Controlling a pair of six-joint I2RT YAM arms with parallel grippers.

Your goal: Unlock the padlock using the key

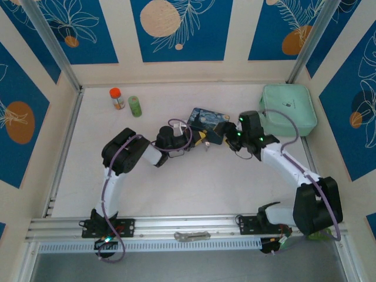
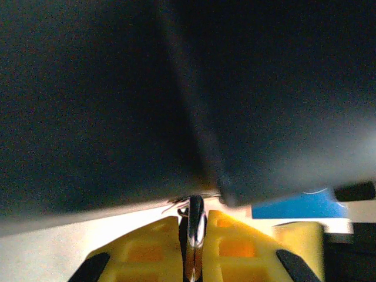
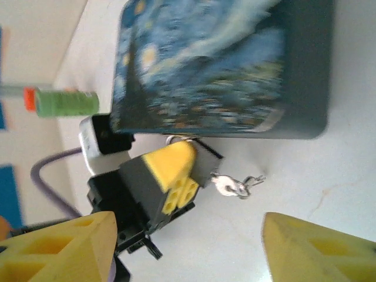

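Beside the tin, left gripper: the left arm's black gripper with yellow fingers (image 1: 201, 139) sits mid-table, at the near edge of the flat blue tin box with the starry painting (image 3: 223, 64). Its jaws are almost closed. The left wrist view shows a thin strip of metal pinched between the pads, which I take to be part of the padlock.
Padlock: the tiny padlock with a dark grey blocky body and silver shackle (image 3: 205, 163) is pressed against a yellow finger, just beside the tin's edge. Its shackle end is toward the tin and its other end toward the right arm. I cannot tell whether it rests on the white table (image 1: 194, 182).
Key: the tiny slim pale metal key (image 3: 226, 186) sticks out from the padlock's free end and touches it. A small wire loop hangs at the key's outer tip. How deep the blade sits is too small to tell.
Key axis: in the right wrist view its length runs from the padlock toward the lower right, away from the left fingers.
Right gripper: the right arm's yellow-fingered gripper (image 3: 189, 216) is spread wide and holds nothing. The key lies ahead of it, roughly between the two fingers.
Nearer arm: the right, since the left is occupied as the holder.
Coming move, as I judge it: advance along the key's length, close on its outer end, then twist about that axis.
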